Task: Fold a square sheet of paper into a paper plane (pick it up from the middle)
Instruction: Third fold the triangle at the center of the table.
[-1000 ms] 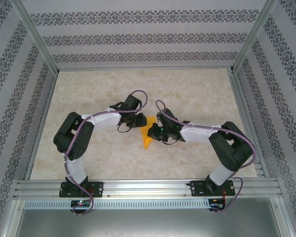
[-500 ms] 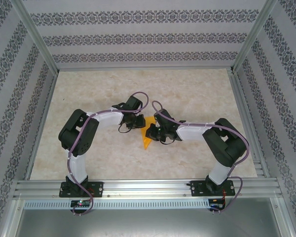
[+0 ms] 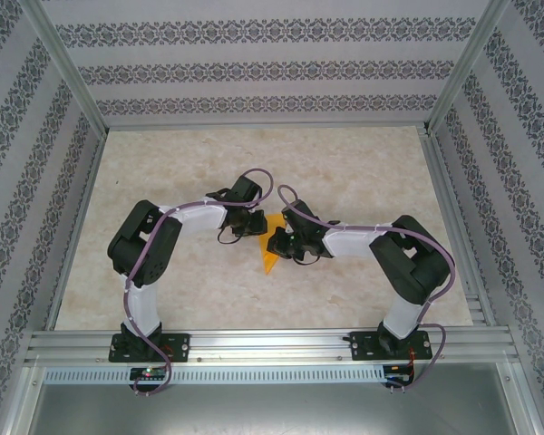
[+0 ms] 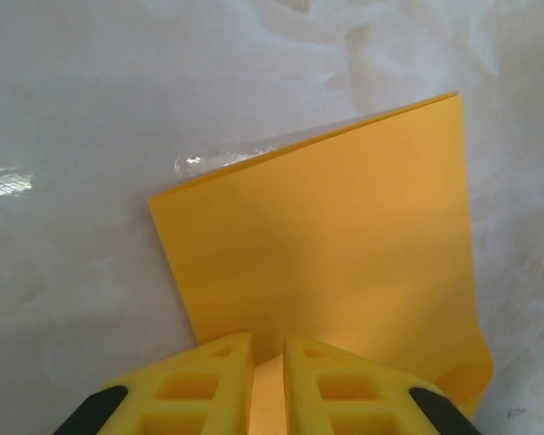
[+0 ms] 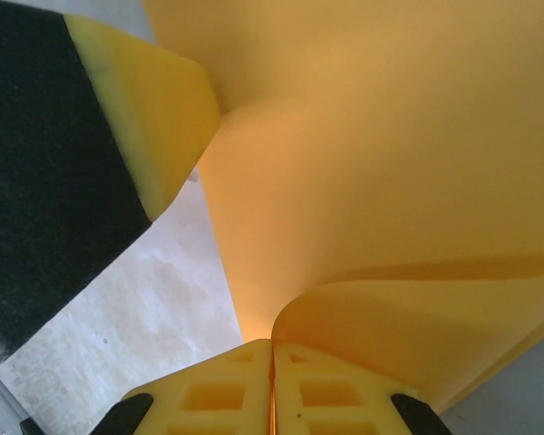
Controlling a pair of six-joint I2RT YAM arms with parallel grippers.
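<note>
The orange sheet of paper (image 3: pixel 270 254) lies mid-frame on the table (image 3: pixel 363 172), between both arms; the left tool (image 4: pixel 267 349) presses down on its left part; the right tool (image 5: pixel 272 349) is clenched on a curled edge.

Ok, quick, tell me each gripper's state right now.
Left gripper: slightly open, pressing on the orange paper.
Right gripper: closed, pinching the orange paper.
</note>
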